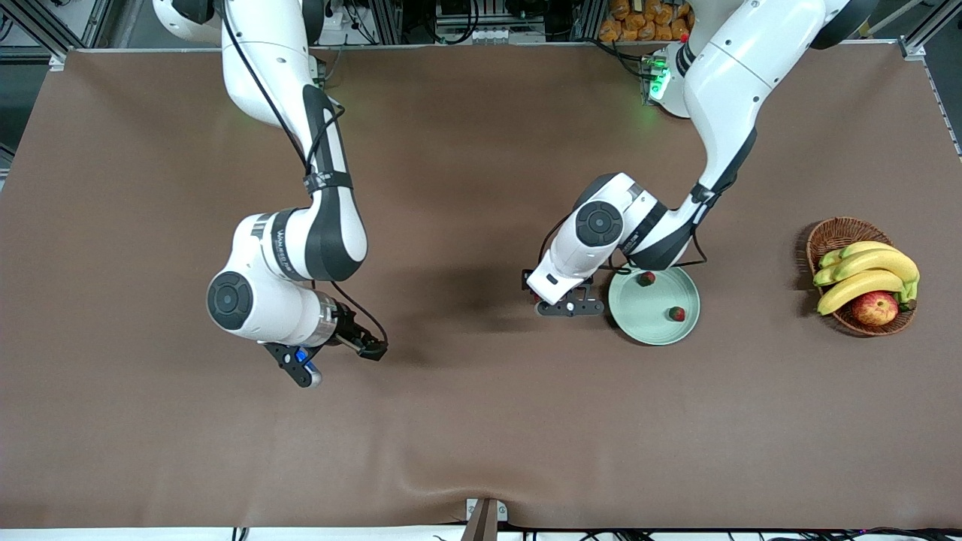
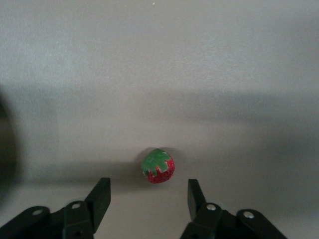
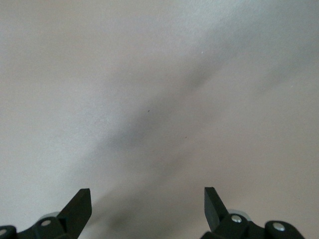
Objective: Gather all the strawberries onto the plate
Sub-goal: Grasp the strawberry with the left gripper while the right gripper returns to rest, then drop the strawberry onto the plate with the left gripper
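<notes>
Two strawberries point(image 1: 646, 279) point(image 1: 677, 314) lie in the pale green plate point(image 1: 637, 309). A third strawberry point(image 2: 158, 166), red with a green leafy top, lies on the brown table beside the plate, toward the right arm's end. My left gripper point(image 1: 567, 304) is low over this berry and hides most of it in the front view. In the left wrist view the left gripper point(image 2: 149, 186) is open, and the berry sits just past the fingertips without touching them. My right gripper point(image 1: 342, 362) point(image 3: 148, 196) is moving, open, over bare table, holding nothing.
A brown wicker basket point(image 1: 834, 234) with bananas point(image 1: 872, 272) and an apple point(image 1: 875, 307) stands toward the left arm's end of the table. The brown cloth is slightly wrinkled near the front edge.
</notes>
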You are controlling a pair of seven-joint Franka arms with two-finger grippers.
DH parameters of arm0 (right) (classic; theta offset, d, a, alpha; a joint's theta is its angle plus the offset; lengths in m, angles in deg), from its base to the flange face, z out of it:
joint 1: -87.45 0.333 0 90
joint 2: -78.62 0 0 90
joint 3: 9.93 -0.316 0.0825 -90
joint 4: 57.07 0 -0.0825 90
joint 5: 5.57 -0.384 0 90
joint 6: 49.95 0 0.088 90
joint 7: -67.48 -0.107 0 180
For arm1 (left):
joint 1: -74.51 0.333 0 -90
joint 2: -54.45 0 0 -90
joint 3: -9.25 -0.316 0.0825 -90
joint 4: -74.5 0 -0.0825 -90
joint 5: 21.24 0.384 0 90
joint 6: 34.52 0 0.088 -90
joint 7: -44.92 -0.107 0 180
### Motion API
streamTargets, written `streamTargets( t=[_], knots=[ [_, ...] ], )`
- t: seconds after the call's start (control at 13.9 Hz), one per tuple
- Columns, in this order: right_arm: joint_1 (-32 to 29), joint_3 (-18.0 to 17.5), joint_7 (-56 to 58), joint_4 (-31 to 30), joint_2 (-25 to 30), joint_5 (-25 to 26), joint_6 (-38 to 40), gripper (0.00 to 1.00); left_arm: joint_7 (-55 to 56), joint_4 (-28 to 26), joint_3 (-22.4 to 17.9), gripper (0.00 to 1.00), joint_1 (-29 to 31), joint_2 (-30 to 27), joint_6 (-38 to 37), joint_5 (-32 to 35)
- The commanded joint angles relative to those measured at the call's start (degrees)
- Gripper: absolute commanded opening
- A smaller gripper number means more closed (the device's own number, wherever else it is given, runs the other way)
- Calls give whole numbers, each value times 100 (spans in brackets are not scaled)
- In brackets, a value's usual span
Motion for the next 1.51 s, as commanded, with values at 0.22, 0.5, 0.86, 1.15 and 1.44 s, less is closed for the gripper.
streamTargets(
  t=[0.22,0.5,0.86,1.15,1.44],
  knots=[
    [-1313,-715,994,79,678,252,285,100,508,139,-130,59,-194,238,271,139],
    [-2227,-1864,1083,105,1090,1727,128,100,702,200,-297,57,-369,308,289,147],
    [-3871,-3842,1292,44,2013,3871,153,100,719,350,-641,38,-713,414,324,139],
    [-5127,-4600,2171,-88,2751,4385,952,100,649,350,-710,16,-669,414,333,339],
    [-5622,-4672,2681,-447,3638,4621,1164,100,596,297,-711,12,-458,125,219,446]
  ],
)
